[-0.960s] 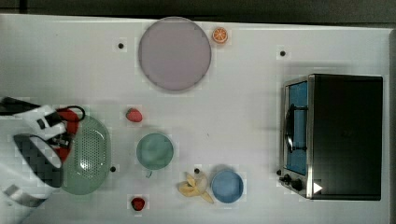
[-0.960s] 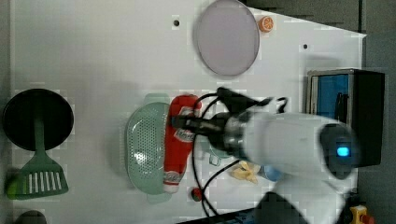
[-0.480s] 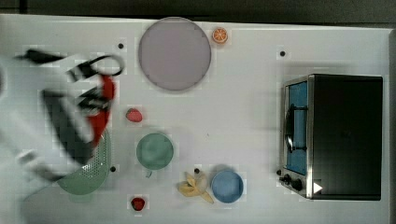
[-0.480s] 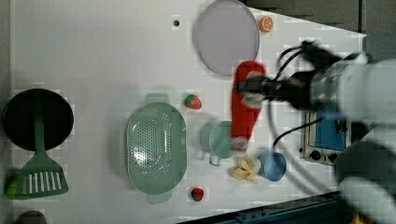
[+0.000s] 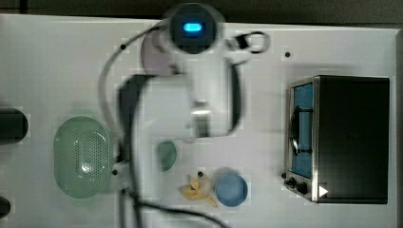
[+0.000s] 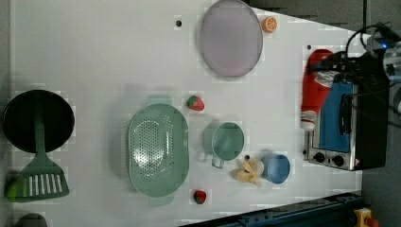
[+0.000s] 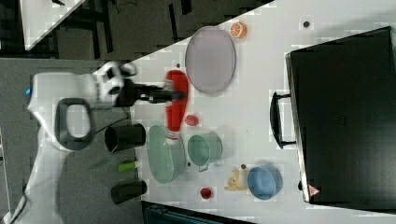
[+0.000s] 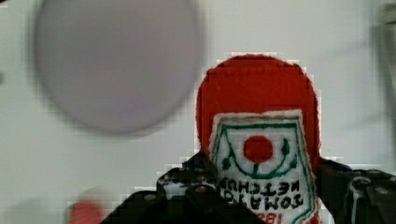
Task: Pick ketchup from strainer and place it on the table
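Observation:
The ketchup [image 6: 316,90], a slim red bottle with a white label and white cap, hangs in the air above the table [image 6: 94,52], clear of the strainer. My gripper [image 6: 325,71] is shut on the bottle's upper body. In the wrist view the ketchup [image 8: 259,140] sits between two dark fingers [image 8: 196,191], with the label facing the camera. In the right view the ketchup [image 7: 176,105] hangs from the gripper [image 7: 173,95], cap down. The pale green strainer [image 6: 158,149] lies with nothing in it; its strainer [image 5: 81,156] bowl shows at the top view's left. The arm hides the bottle in the top view.
A grey-lilac plate [image 6: 231,38] and an orange slice [image 6: 269,24] lie at the far side. A green cup [image 6: 227,141], a blue bowl [image 6: 278,168], a banana [image 6: 248,171] and two strawberries [image 6: 195,102] stand near the strainer. A toaster oven [image 5: 340,137] is at the top view's right.
The ketchup has left the strainer: the gripper lifted it and carried it across, away from the strainer toward the plate and oven side. The strainer is now bare.

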You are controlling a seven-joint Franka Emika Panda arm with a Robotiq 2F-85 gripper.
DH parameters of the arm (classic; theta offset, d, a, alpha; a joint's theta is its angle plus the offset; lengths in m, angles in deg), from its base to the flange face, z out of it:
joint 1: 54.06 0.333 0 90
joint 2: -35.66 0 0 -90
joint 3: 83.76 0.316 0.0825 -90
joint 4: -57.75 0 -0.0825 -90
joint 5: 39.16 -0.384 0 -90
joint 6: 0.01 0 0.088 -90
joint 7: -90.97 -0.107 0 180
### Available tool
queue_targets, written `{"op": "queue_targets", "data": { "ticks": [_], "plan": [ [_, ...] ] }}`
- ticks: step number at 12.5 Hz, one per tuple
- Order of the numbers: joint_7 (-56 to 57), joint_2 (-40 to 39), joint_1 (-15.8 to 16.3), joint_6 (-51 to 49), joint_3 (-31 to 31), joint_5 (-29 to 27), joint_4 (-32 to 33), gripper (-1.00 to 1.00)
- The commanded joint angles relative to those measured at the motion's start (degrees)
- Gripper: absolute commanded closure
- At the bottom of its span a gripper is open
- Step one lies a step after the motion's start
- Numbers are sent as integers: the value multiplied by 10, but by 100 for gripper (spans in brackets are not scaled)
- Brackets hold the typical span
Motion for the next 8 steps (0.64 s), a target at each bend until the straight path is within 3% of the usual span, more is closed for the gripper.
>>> {"op": "queue_targets", "data": {
  "ticks": [1,8],
  "plan": [
    [68,13,-6,0,-18,-3,21,-19],
    [68,12,-6,175,-41,-3,183,-19]
  ]
}}
